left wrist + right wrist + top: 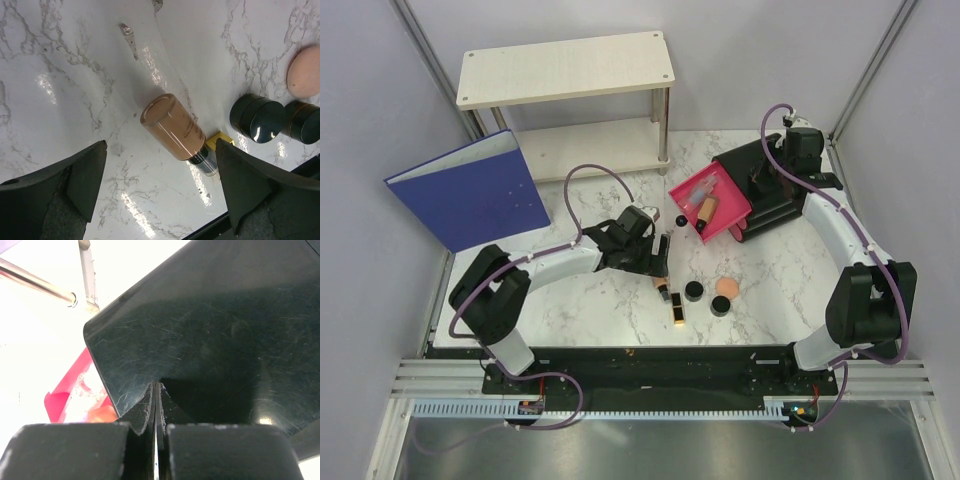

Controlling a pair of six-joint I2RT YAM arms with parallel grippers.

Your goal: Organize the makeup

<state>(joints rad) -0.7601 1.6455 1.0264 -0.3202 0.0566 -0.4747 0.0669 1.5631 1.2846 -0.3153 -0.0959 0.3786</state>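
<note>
though wide apart, left fingers empty over glossy cylindrical tube; right fingers closed

Marble table with tube, lipstick, jars, puff (organizer, binder behind)

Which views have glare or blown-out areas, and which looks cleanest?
Left wrist: glare patches on the marble table near the peach tube. Right wrist: background left of the black organizer is washed out white. Top external: evenly lit, cleanest.
</note>
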